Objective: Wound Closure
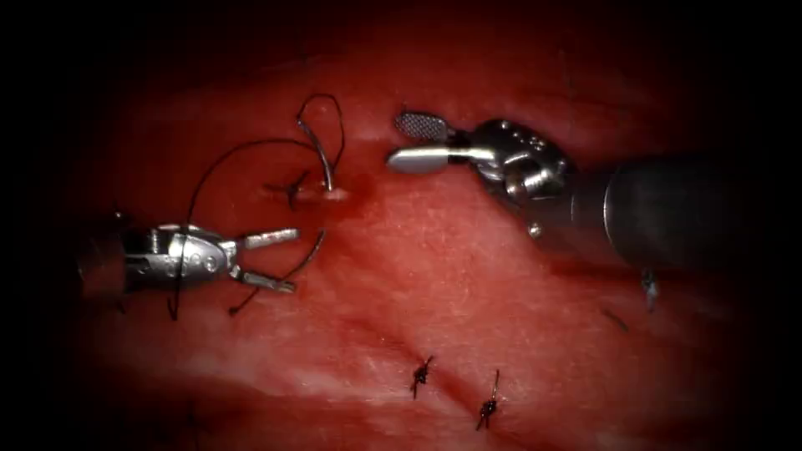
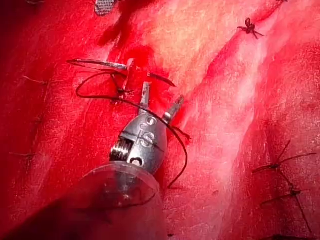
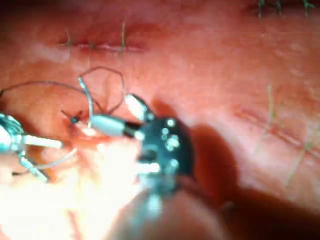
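Standing in the tissue (image 1: 468,276) at the cut (image 1: 322,194): the curved needle (image 1: 317,154), passing through at a pale spot by the cut's right end, its tail end arching up free, its point out by the left tool's jaws, held by neither tool. Trailing from its upper end: dark thread (image 1: 219,163), looping above the needle, then sweeping in a long arc left and down across the left tool (image 1: 280,260). Lying left of and below the cut, that left tool, jaws spread in a moderate V, gripping nothing, with the needle's pointed end (image 1: 302,260) at the open jaws. Hovering right of and just above the needle, the right tool (image 1: 409,142), jaws parted a little, empty, tips near the needle but apart from it. Sitting just left of the needle on the cut: a dark knot (image 1: 292,185). Toward the tissue's lower edge: two more knotted stitches (image 1: 422,374).
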You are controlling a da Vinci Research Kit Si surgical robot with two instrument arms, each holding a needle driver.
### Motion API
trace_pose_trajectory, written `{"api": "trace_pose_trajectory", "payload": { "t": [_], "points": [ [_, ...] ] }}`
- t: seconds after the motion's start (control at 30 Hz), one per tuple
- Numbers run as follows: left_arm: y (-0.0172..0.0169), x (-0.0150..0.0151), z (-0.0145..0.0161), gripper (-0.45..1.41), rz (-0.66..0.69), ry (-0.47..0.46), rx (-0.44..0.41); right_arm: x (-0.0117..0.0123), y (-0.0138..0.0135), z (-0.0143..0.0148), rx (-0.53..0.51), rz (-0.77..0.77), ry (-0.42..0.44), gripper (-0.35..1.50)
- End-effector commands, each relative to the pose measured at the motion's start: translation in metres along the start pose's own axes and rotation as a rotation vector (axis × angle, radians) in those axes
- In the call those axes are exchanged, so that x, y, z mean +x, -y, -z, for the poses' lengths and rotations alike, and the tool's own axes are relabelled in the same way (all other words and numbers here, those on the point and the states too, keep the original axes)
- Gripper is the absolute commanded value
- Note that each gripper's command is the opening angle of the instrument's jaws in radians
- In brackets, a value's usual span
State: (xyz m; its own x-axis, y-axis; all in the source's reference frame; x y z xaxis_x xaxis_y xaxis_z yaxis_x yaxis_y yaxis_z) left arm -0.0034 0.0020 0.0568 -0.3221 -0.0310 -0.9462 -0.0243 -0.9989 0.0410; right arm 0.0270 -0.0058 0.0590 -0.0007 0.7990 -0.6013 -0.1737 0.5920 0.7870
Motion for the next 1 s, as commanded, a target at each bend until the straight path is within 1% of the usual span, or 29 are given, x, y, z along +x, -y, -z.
{"api": "trace_pose_trajectory", "payload": {
  "t": [0.03,0.1,0.17,0.33,0.5,0.53,0.57,0.6,0.63,0.67,0.77,0.87,0.93,0.97,1.0],
  "points": [
    [-0.0001,-0.0005,-0.0011,0.56,-0.004,-0.006,0.001,-0.0011,0.0001,-0.0006,0.002,0.002,-0.004,1.01],
    [-0.0002,-0.0004,-0.0015,0.57,-0.009,-0.017,0.005,-0.0015,0.0002,-0.0007,0.002,0.005,-0.004,0.99],
    [0.0000,-0.0003,-0.0018,0.57,-0.010,-0.024,0.027,-0.0018,0.0001,-0.0007,0.002,0.008,-0.004,0.98],
    [0.0011,0.0001,-0.0021,0.47,-0.003,-0.063,0.096,-0.0029,-0.0002,-0.0009,0.002,0.018,-0.005,0.93],
    [0.0008,0.0000,-0.0026,0.24,-0.006,-0.064,0.104,-0.0034,-0.0004,-0.0010,0.001,0.023,-0.005,0.89],
    [0.0006,-0.0001,-0.0027,0.17,-0.007,-0.065,0.107,-0.0034,-0.0003,-0.0010,0.001,0.023,-0.005,0.89],
    [0.0005,-0.0001,-0.0029,0.02,-0.009,-0.065,0.108,-0.0034,-0.0003,-0.0010,0.001,0.023,-0.005,0.88],
    [0.0004,-0.0001,-0.0029,-0.08,-0.004,-0.066,0.110,-0.0034,-0.0003,-0.0010,0.001,0.023,-0.006,0.86],
    [0.0003,-0.0002,-0.0030,-0.23,0.002,-0.068,0.113,-0.0034,-0.0002,-0.0011,0.001,0.023,-0.006,0.86],
    [0.0003,-0.0002,-0.0030,-0.45,0.013,-0.072,0.116,-0.0035,-0.0002,-0.0011,0.001,0.024,-0.006,0.84],
    [0.0005,-0.0002,-0.0027,-0.45,0.045,-0.078,0.133,-0.0036,0.0000,-0.0012,0.002,0.025,-0.009,0.78],
    [0.0009,-0.0001,-0.0022,-0.45,0.089,-0.084,0.133,-0.0038,0.0002,-0.0013,0.003,0.027,-0.009,0.69],
    [0.0011,-0.0001,-0.0020,-0.45,0.139,-0.088,0.128,-0.0040,0.0004,-0.0013,0.010,0.028,-0.005,0.52],
    [0.0012,0.0000,-0.0019,-0.45,0.164,-0.088,0.128,-0.0040,0.0005,-0.0013,0.010,0.035,0.000,0.47],
    [0.0013,0.0001,-0.0018,-0.45,0.217,-0.097,0.117,-0.0041,0.0005,-0.0012,0.011,0.041,0.006,0.41]
  ]
}}
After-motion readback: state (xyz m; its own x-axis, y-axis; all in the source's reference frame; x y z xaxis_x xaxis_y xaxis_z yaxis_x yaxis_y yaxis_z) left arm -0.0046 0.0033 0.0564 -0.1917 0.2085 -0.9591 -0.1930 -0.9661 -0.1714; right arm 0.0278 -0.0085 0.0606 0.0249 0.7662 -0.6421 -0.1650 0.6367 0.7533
